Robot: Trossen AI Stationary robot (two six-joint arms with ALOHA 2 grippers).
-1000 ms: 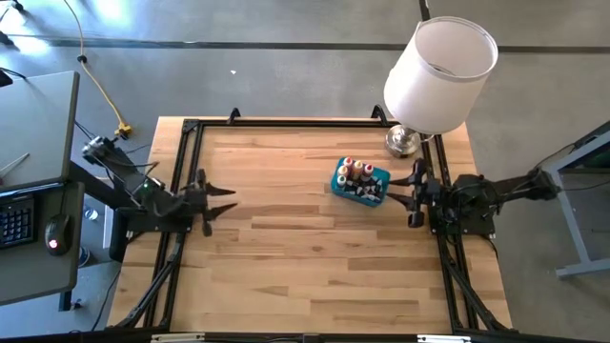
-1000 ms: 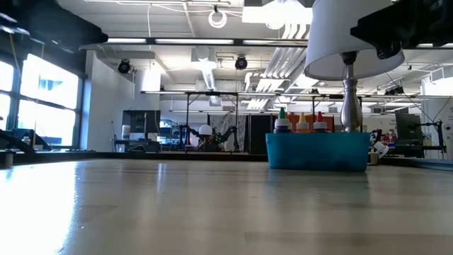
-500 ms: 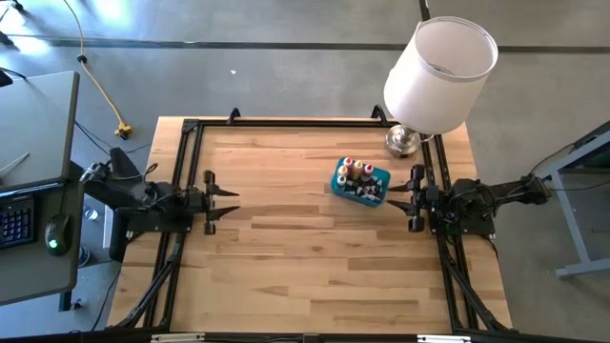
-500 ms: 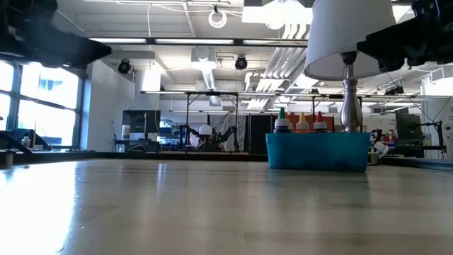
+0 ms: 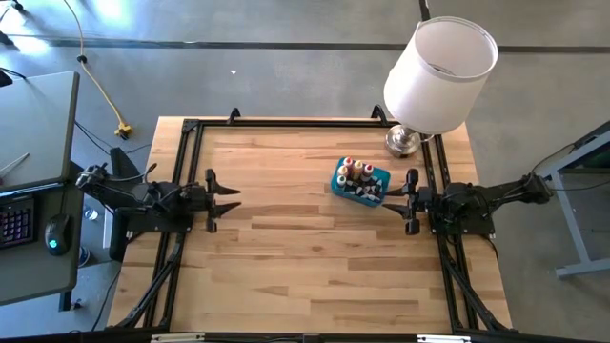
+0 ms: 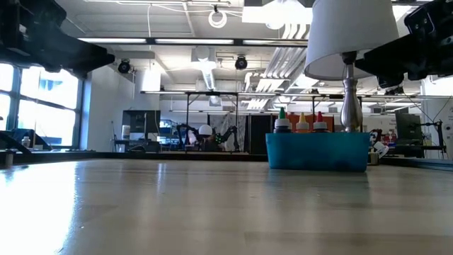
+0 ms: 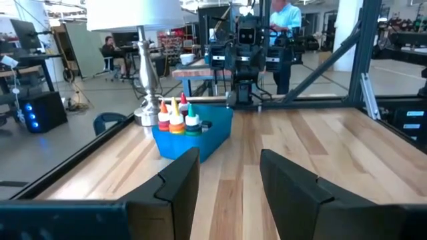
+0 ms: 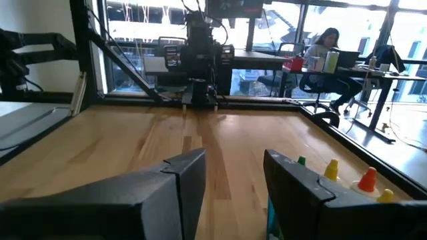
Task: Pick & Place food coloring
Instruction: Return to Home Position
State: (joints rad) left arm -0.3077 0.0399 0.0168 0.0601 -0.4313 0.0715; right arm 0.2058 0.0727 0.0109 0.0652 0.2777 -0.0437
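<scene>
The food coloring bottles (image 5: 357,174) stand upright and packed together in a teal bin (image 5: 374,191) on the right half of the table. They show red, yellow and green caps (image 6: 302,120) (image 7: 176,117). My right gripper (image 5: 394,198) is open, level, just right of the bin and pointing at it. Its wrist view shows some caps (image 8: 331,169) past its right finger. My left gripper (image 5: 233,198) is open, over the table's left part, pointing right toward the bin (image 7: 200,137), far from it.
A table lamp with a white shade (image 5: 440,74) stands on its metal base (image 5: 403,142) at the far right corner, just behind the bin. A black frame (image 5: 286,122) runs along the table's edges. Bare wood lies between the two grippers (image 5: 305,229).
Both arms have come lower, showing at the top of the low view. My left gripper has swung from a slant to point straight toward the table's right. My right gripper has barely moved sideways.
</scene>
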